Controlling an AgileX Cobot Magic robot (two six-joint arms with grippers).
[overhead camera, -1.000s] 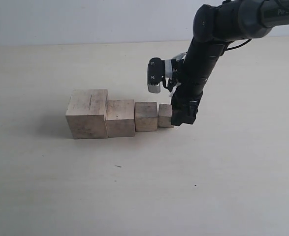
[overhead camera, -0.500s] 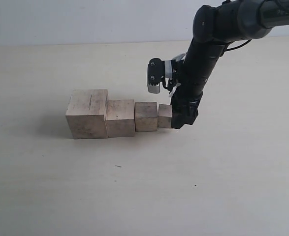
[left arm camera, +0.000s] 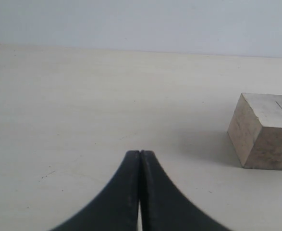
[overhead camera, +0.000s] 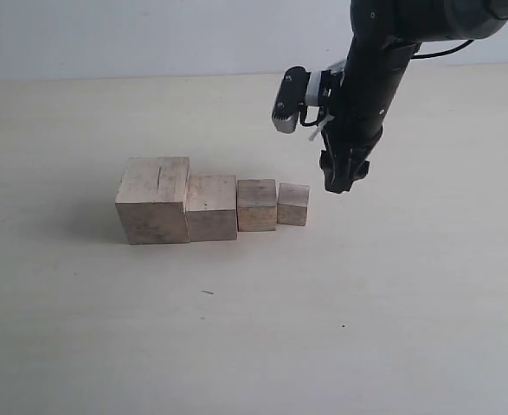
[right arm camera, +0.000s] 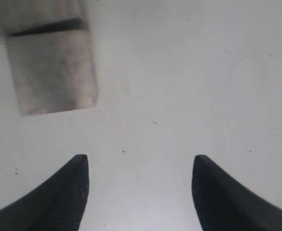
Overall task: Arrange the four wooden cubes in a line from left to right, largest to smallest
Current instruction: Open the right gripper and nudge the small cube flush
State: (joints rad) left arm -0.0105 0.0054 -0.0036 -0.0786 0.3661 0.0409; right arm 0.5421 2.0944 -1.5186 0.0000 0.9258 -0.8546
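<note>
Four pale wooden cubes stand in a touching row on the table. The large cube (overhead camera: 154,200) with a thin crack on top is leftmost, then a medium cube (overhead camera: 212,207), a smaller medium cube (overhead camera: 257,205), and the small cube (overhead camera: 292,204). My right gripper (overhead camera: 339,181) hangs open just right of and slightly above the small cube, holding nothing; in its wrist view the small cube (right arm camera: 52,72) lies apart from the gripper (right arm camera: 141,161). My left gripper (left arm camera: 140,153) is shut and empty; the large cube (left arm camera: 265,130) shows off to one side of it.
The pale tabletop (overhead camera: 254,328) stretches around the row on all sides. A light wall (overhead camera: 150,35) backs the table's far edge. The left arm is outside the exterior view.
My right gripper has left the small cube's right side, rising and shifting right. The small cube stays in the row.
</note>
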